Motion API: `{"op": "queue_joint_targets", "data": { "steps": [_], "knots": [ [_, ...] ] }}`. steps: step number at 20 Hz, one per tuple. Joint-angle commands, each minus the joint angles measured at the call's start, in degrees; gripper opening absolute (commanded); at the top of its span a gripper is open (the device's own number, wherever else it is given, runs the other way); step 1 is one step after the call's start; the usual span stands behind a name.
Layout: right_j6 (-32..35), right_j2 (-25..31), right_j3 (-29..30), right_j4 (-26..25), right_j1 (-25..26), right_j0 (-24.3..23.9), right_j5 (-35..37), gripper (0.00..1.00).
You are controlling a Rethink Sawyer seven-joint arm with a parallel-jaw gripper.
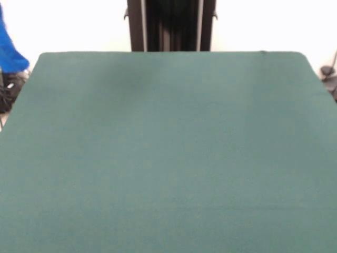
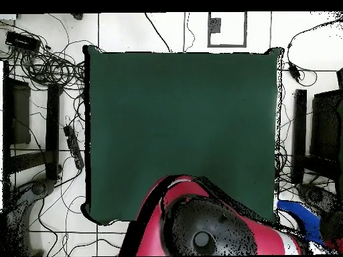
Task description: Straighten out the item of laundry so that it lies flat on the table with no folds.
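Blue shirt [image 1: 9, 50] off table [image 1: 168, 158], beside pedestal [image 1: 171, 25].

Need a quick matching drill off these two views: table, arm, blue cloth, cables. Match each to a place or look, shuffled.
Things:
1. table
2. robot arm
3. blue cloth
4. cables

Places or looks:
a. off the table, past a corner at the robot's end
b. on the floor beside the table
c. dark green, fills the middle of both views
d. red and black, over the table's edge at the overhead view's bottom

Pairs: 1-c, 2-d, 3-a, 4-b
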Motion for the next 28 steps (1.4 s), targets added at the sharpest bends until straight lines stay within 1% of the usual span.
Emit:
{"op": "queue_joint_targets", "data": {
  "steps": [1, 5, 8, 9, 10, 12, 13, 15, 18, 20, 23, 26, 28],
  "knots": [
    [14.9, 3.4, -8.5, 4.3, 3.2, 3.9, 15.0, 0.0],
    [15.4, 3.4, -7.6, 4.5, 2.7, 5.5, 14.5, 0.0],
    [13.2, 2.6, -7.0, 3.3, 1.4, 6.2, 13.5, 0.0],
    [14.3, 3.0, -6.9, 4.0, 1.7, 6.5, 12.7, 0.0],
    [15.3, 1.9, -7.0, 4.0, 3.1, 7.2, 12.0, 0.0],
    [16.5, 1.2, -7.4, 4.0, 4.7, 8.4, 13.2, 0.0],
    [16.6, 0.9, -7.9, 3.7, 5.4, 8.8, 15.4, 0.0],
    [17.7, 2.0, -7.6, 4.3, 6.7, 9.5, 14.8, 0.0],
    [18.9, 5.7, -7.7, 6.2, 7.4, 10.3, 14.9, 0.0],
    [21.0, 7.3, -8.1, 7.9, 8.3, 11.5, 16.5, 0.0],
    [25.4, 8.5, -9.4, 10.8, 10.9, 13.3, 20.9, 0.0],
    [30.6, 8.2, -10.7, 13.7, 13.3, 14.7, 25.4, 0.0],
    [32.5, 8.5, -11.5, 14.9, 13.7, 15.2, 29.0, 0.0]
  ]
}}
